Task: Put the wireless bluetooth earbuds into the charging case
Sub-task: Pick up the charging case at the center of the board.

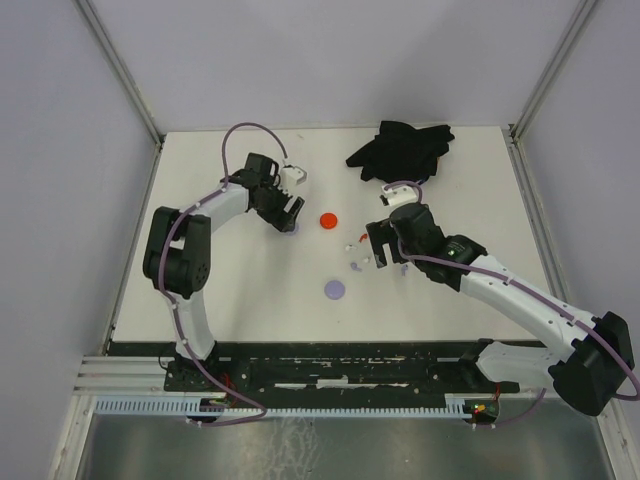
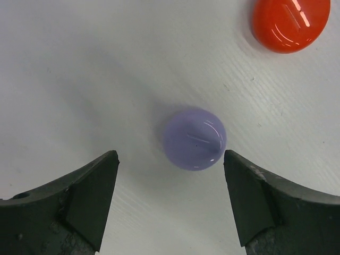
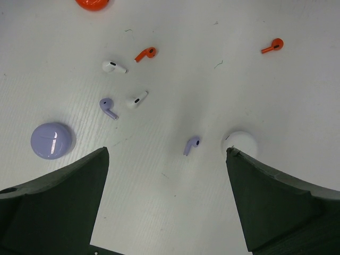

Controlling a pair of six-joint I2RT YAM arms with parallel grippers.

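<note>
A round lavender charging case (image 2: 194, 139) lies on the white table just ahead of my left gripper (image 2: 170, 156). That gripper is open; its right finger (image 2: 255, 196) is close beside the case and the left finger stands well off it. Several tiny earbuds lie scattered before my right gripper (image 3: 167, 151), which is open and empty. The nearest is a lavender earbud (image 3: 192, 145). Farther off are another lavender one (image 3: 108, 108), a white pair (image 3: 137, 99) and a red pair (image 3: 145, 53). A white round case (image 3: 240, 144) sits at its right fingertip.
A red round case (image 1: 328, 220) lies between the two grippers. A second lavender case (image 1: 334, 289) sits nearer the arm bases. A black cloth (image 1: 400, 148) is heaped at the back of the table. Grey walls close in the table on three sides.
</note>
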